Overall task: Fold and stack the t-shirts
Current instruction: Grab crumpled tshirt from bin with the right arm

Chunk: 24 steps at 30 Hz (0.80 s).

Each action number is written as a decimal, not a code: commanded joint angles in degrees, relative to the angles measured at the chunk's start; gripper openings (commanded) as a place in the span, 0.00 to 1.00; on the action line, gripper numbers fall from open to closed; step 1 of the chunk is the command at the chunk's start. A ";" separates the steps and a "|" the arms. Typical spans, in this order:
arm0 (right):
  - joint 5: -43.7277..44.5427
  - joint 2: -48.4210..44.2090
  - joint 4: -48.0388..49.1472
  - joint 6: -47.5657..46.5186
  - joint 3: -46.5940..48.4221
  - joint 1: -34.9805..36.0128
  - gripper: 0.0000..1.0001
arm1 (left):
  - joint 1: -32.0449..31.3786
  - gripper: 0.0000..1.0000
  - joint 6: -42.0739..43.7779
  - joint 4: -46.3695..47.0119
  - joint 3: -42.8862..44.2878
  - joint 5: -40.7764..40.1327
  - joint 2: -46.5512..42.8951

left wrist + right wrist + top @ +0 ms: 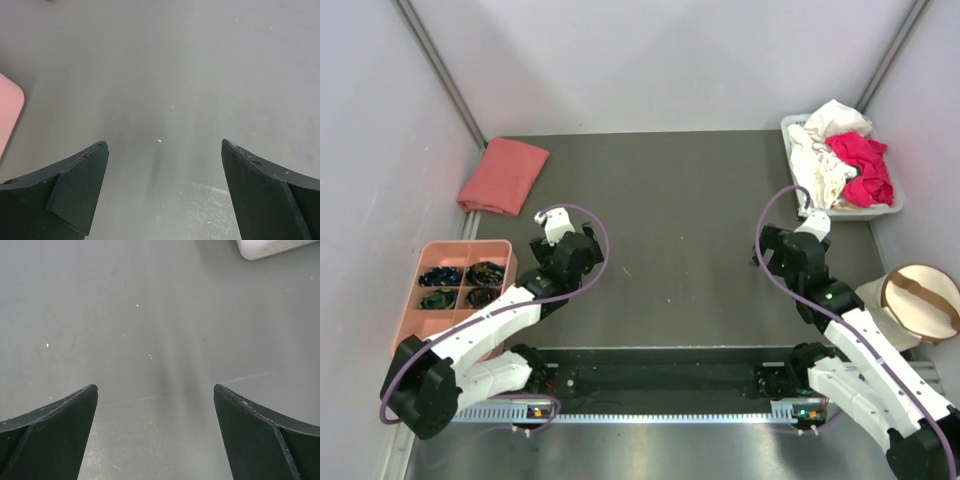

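Two grippers, both spread wide and holding nothing: the left gripper (162, 150) and right gripper (155, 390) hang over the grey table (200, 75), likely poised between shirts. The salmon-pink t-shirt (503, 175) lies folded at the far left, apparently starting the stack, while the crumpled white t-shirts (817, 155) and magenta t-shirt (861, 166) sit in the bin (880, 212) at the far right.

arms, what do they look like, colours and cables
Left arm and right arm have white link shells with black joints, and a purple cable loops along each. The left tool and right tool have matte black, wedge-shaped fingers.
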 commanded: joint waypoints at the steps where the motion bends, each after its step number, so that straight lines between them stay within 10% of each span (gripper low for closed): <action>1: 3.25 0.27 0.86 1.25 1.01 0.77 0.99 | -0.04 0.99 1.30 2.25 0.34 -2.42 -0.44; 14: 12.18 23.89 7.20 -11.93 25.60 0.59 0.99 | -0.13 0.99 0.25 3.04 2.98 -1.53 3.08; 24: -2.81 47.53 -2.99 -8.86 54.26 -18.99 0.99 | -0.04 0.99 2.36 3.74 4.30 -5.93 2.02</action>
